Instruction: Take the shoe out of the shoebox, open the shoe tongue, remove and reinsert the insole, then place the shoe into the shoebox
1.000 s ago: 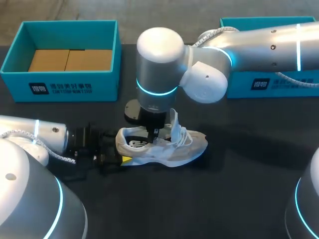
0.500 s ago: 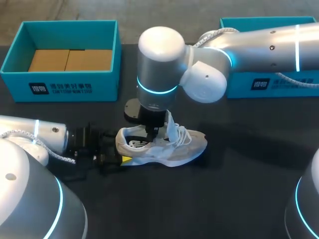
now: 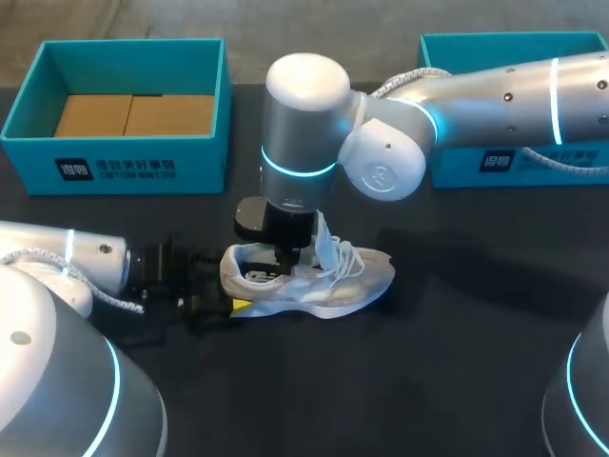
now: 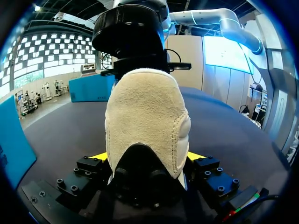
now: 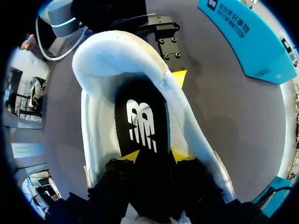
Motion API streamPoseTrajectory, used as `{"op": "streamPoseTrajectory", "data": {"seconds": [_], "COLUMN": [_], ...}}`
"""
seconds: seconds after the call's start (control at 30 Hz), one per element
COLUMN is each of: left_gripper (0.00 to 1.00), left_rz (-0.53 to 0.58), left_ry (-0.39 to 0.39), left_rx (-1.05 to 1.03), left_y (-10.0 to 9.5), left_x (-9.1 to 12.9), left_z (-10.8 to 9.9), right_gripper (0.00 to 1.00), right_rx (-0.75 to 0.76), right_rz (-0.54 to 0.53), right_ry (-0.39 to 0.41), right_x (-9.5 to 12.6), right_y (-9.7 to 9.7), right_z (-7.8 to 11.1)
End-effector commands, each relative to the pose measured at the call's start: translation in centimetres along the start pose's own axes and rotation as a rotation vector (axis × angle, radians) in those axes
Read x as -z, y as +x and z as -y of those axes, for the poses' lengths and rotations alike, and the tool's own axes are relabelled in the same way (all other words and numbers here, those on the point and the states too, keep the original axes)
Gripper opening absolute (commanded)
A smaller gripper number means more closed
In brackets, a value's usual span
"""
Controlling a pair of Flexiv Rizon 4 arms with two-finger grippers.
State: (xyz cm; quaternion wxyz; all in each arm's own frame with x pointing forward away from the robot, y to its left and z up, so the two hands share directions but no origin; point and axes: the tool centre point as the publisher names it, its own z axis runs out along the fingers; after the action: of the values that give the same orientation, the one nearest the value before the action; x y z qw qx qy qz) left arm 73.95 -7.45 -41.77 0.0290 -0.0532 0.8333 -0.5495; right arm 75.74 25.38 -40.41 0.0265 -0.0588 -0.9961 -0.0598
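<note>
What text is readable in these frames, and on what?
Left shoebox front label: too small in the head view; skewed but readable in the right wrist view: "CAN'T STOP WON'T STOP" under Chinese characters.
Right shoebox front label: too small to read.
Insole: white logo mark, no words.

Head camera is set high behind the robot and tilted down over the table (image 3: pixel 457 381) toward 12 o'clock, far off. Left wrist camera is held low, aimed toward 3 o'clock, close against the heel of the shoe (image 3: pixel 314 281). Right wrist camera is pointed straight down into it, close. The shoe is shared by all three.
</note>
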Motion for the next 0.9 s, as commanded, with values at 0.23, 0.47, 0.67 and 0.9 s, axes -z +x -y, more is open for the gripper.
{"op": "streamPoseTrajectory", "data": {"seconds": [0.23, 0.47, 0.67, 0.9], "left_gripper": [0.00, 0.00, 0.00, 0.00], "left_rz": [0.002, 0.002, 0.002, 0.002], "left_ry": [0.001, 0.001, 0.001, 0.001], "left_rx": [-0.002, -0.002, -0.002, -0.002], "left_y": [0.2, 0.2, 0.2, 0.2], "left_x": [0.0, 0.0, 0.0, 0.0], "left_z": [0.2, 0.2, 0.2, 0.2], "right_gripper": [0.00, 0.00, 0.00, 0.00], "right_rx": [-0.008, -0.005, -0.007, 0.049], "right_rz": [-0.064, -0.107, -0.120, -0.106], "right_ry": [0.042, 0.070, 0.024, 0.029], "right_x": [-1.4, -0.6, 2.2, 5.4], "right_y": [1.2, 1.9, 2.2, 1.7], "right_z": [0.0, 1.1, 2.6, 3.1]}}
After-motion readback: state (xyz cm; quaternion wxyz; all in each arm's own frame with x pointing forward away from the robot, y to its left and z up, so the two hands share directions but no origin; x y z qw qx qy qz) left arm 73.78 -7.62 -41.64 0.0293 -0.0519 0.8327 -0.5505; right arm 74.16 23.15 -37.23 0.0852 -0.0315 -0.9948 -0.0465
